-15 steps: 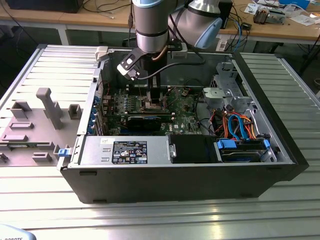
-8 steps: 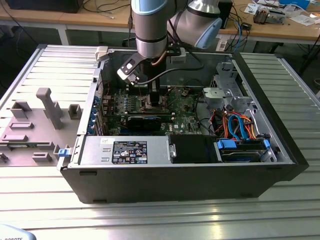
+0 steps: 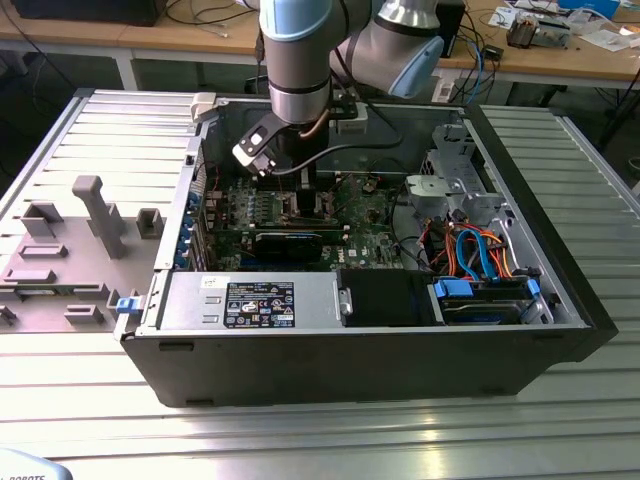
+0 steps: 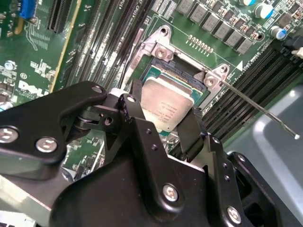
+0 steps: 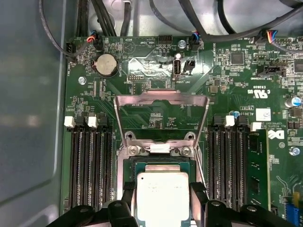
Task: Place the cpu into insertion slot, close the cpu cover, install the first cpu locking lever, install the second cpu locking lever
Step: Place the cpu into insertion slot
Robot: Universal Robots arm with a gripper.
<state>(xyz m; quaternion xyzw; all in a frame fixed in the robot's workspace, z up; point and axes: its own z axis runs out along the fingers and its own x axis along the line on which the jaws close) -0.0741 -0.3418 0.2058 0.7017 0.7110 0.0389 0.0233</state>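
Observation:
My gripper [image 5: 164, 191] is low inside the computer case, its two black fingers [image 5: 199, 196] set against opposite edges of the cpu [image 5: 162, 208]. The silver-topped cpu [image 4: 163, 101] lies level in or just over the insertion slot [image 5: 161, 162]; which of the two I cannot tell. In the second wrist view the slot's dark rim [image 4: 183, 72] shows around the chip. The cpu cover [image 5: 161, 98] stands swung open beyond the slot, with green board visible through its window. One thin locking lever [image 4: 260, 111] sticks out free from the socket corner. In the exterior view the gripper [image 3: 308, 195] is over the motherboard's middle.
Black memory slots [image 5: 90, 165] flank the socket on both sides. Case walls [image 3: 330, 355], a power supply box [image 3: 250, 303], drive cages and coloured cables [image 3: 480, 250] ring the board. Grey fixtures [image 3: 95, 215] stand on the table at the exterior view's left.

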